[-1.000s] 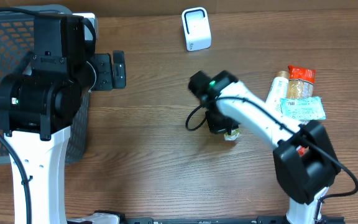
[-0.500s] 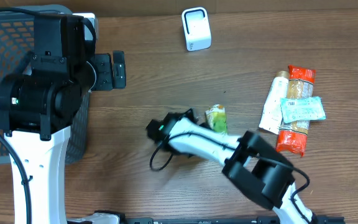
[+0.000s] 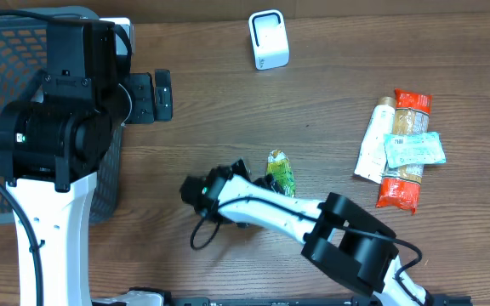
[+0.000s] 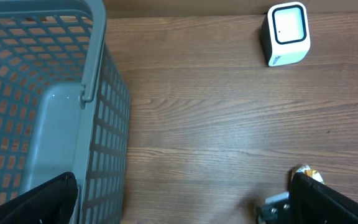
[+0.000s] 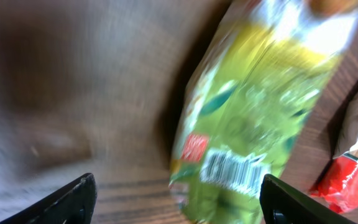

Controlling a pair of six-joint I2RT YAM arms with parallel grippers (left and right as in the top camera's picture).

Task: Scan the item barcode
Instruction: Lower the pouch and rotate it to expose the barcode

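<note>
Overhead: one green packet [image 3: 280, 172], one scanner [image 3: 268, 39]; left claw [image 3: 164, 95] and right claw [image 5: 179, 202] both open, empty.

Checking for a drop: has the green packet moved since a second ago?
Yes: the green packet slid left, ending nearly in line with the white scanner.

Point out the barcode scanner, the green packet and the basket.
white barcode scanner [image 3: 268, 39]: overhead view, on its front face.
green packet [image 3: 280, 173]: overhead view, on the middle of the wrapper.
grey mesh basket [image 4: 97, 43]: left wrist view, on its top rim.
</note>
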